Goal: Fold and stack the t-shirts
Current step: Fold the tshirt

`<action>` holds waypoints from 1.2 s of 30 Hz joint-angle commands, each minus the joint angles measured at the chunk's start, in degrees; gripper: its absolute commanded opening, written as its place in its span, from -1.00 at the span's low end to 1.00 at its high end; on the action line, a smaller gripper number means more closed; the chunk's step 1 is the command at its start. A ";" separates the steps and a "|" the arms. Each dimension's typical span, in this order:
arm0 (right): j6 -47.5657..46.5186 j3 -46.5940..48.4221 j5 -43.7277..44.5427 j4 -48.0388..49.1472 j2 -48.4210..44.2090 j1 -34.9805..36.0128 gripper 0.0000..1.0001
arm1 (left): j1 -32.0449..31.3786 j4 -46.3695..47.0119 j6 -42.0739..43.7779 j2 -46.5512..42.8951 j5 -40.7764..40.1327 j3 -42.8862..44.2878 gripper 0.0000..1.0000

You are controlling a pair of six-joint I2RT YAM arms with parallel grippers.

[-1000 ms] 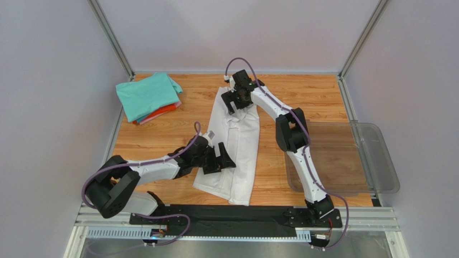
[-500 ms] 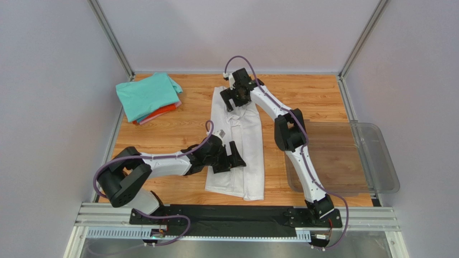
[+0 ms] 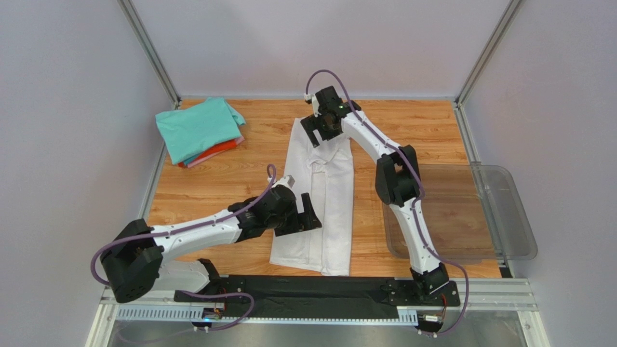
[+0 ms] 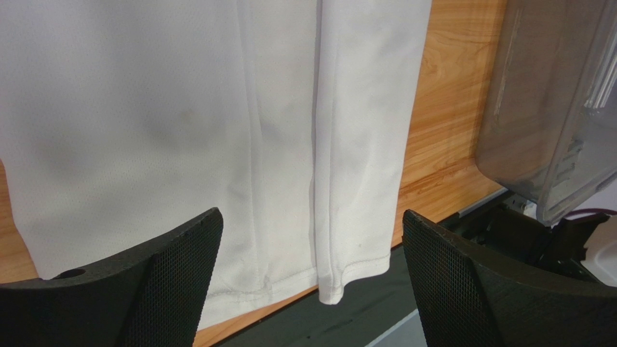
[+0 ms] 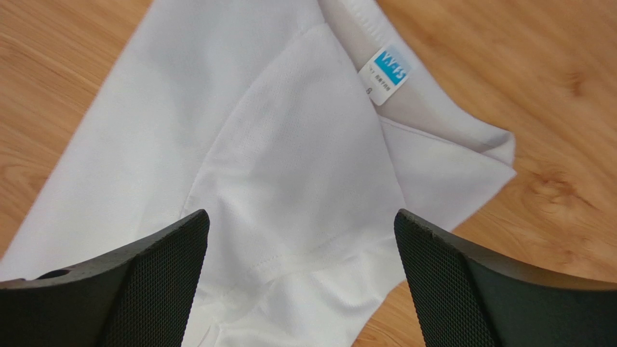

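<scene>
The white t-shirt (image 3: 322, 195) lies folded into a long narrow strip down the middle of the table, collar end far, hem at the near edge. Its hem (image 4: 290, 282) reaches the table's front edge in the left wrist view. Its blue neck label (image 5: 386, 71) shows in the right wrist view. My left gripper (image 3: 308, 215) is open and empty above the shirt's lower left part. My right gripper (image 3: 324, 131) is open and empty above the collar end. A folded stack, teal (image 3: 199, 128) on top of pink and orange-red (image 3: 221, 150), sits at the far left.
A clear plastic bin (image 3: 463, 213) stands at the right of the table, also in the left wrist view (image 4: 550, 108). The black rail (image 3: 304, 289) runs along the near edge. Grey walls close in both sides.
The left gripper swung right, then drew back left over the lower shirt. The shirt's lower part shifted and straightened. The right gripper moved slightly farther over the collar end.
</scene>
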 commanded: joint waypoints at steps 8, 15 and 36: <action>5.20 -9.22 4.65 2.73 -23.44 2.28 1.00 | -0.51 -18.78 3.44 -19.56 -8.34 -3.96 0.99; 18.00 -38.33 3.46 14.43 -41.23 5.81 1.00 | -0.51 -25.76 -0.77 -32.21 -8.08 -14.93 0.99; 27.71 -27.27 10.91 7.40 -14.96 7.91 -0.06 | -0.43 -25.76 -1.48 -38.66 -11.42 -19.70 0.99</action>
